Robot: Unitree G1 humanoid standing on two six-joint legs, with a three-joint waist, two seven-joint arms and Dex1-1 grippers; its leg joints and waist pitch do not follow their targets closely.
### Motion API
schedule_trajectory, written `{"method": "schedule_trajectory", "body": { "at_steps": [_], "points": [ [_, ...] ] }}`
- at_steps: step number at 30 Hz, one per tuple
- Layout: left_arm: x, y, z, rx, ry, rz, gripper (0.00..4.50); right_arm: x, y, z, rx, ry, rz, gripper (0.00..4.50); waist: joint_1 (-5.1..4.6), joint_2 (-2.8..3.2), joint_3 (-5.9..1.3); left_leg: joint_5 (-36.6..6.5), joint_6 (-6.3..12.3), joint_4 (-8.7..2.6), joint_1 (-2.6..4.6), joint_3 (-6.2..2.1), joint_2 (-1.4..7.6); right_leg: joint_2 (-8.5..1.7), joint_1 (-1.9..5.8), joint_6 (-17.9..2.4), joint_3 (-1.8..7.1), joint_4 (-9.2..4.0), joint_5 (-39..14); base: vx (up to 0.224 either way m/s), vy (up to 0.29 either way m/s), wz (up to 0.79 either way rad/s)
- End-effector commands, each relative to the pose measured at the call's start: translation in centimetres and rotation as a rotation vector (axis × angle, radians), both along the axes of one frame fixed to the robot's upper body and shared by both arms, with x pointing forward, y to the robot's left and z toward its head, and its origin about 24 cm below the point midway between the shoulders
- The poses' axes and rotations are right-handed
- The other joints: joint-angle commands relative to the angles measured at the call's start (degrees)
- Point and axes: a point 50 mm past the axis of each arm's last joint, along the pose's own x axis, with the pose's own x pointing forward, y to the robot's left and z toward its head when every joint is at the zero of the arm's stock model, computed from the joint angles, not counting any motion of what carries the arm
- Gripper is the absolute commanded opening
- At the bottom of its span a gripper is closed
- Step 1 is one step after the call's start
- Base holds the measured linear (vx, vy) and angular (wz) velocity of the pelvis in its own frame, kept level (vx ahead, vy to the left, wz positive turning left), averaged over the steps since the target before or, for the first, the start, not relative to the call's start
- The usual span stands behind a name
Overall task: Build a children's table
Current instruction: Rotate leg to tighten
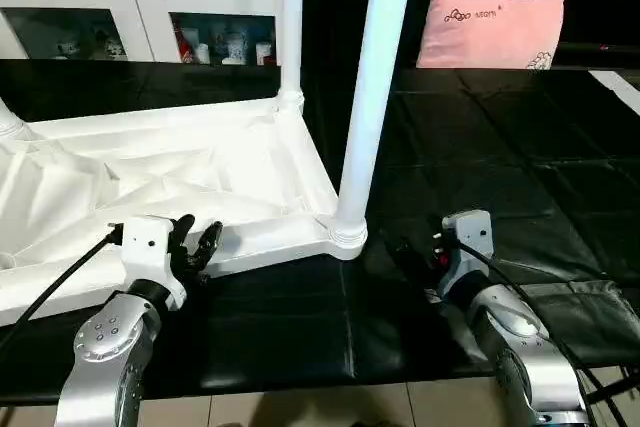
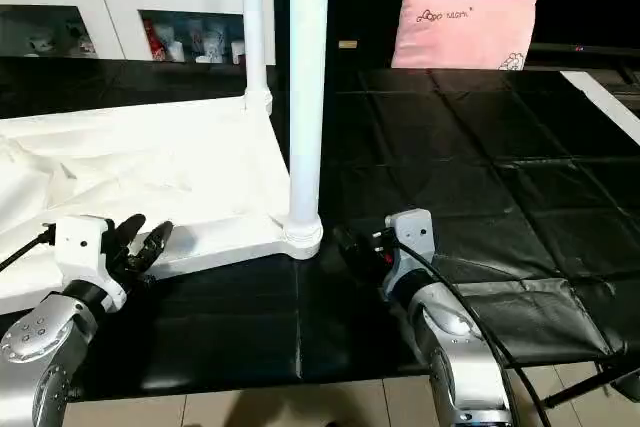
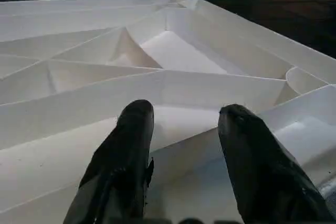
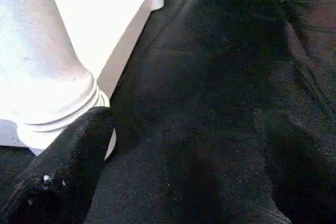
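Nearest, the left gripper (image 1: 197, 241) has its fingers half open, empty, at the upturned tabletop (image 1: 150, 182) rim on the black desk (image 1: 480, 157). The right gripper (image 1: 410, 250), wide open, empty, sits beside the near leg (image 1: 370, 97). Legs probably remain; next calls for fetching one.

Home room; glass-door cabinet (image 1: 140, 22) with ornaments, pink pillow (image 1: 490, 29)

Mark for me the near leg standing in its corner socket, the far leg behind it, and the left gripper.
near leg (image 1: 368, 97), left eye view, on the middle of its upright tube.
far leg (image 1: 292, 17), left eye view, on its shaft above the tabletop corner.
left gripper (image 1: 197, 239), left eye view, midway between its black fingertips.
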Motion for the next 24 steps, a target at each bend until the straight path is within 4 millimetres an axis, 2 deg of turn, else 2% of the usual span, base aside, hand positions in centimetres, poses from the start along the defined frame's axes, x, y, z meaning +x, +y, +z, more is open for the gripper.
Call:
{"method": "schedule_trajectory", "body": {
  "at_steps": [1,24],
  "points": [
    [0.03,0.04,0.54,0.001,-0.027,0.007,2.26,0.24,-0.27,0.22,-0.006,-0.01,-0.014,4.5,-0.07,0.43,-2.57,-18.7,1.84,-4.43,-0.09,-0.77,1.48,-3.31,2.33,0.1,3.46,-5.89,-27.9,0.0,0.0,0.0],
    [0.03,0.04,0.54,0.001,-0.027,0.007,2.26,0.24,-0.27,0.22,-0.006,-0.01,-0.014,4.5,-0.06,0.37,-2.59,-18.6,1.89,-4.37,-0.08,-0.74,1.42,-3.33,2.34,0.2,3.45,-5.91,-28.1,0.0,0.0,0.0]
  ]
}}
